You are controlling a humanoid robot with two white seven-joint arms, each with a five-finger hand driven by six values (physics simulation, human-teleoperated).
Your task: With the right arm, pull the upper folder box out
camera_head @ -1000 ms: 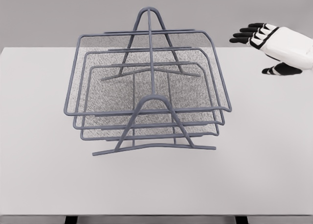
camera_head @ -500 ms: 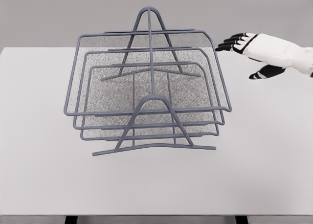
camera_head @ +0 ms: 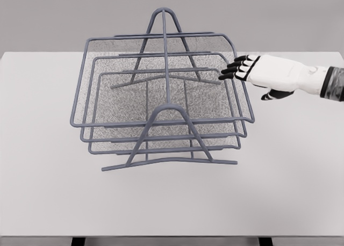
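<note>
The upper folder box, a wide wire-mesh tray, sat topmost in the rack, its long axis across the view; the right hand hovered at its right rim, fingers spread, holding nothing.

A single head view looks down and forward from above the near edge of the white table, taking in its whole width and the grey wall behind. It sits fairly near, the wire rack filling the middle of the frame. The right hand enters from the right edge; no second view overlaps.
</note>
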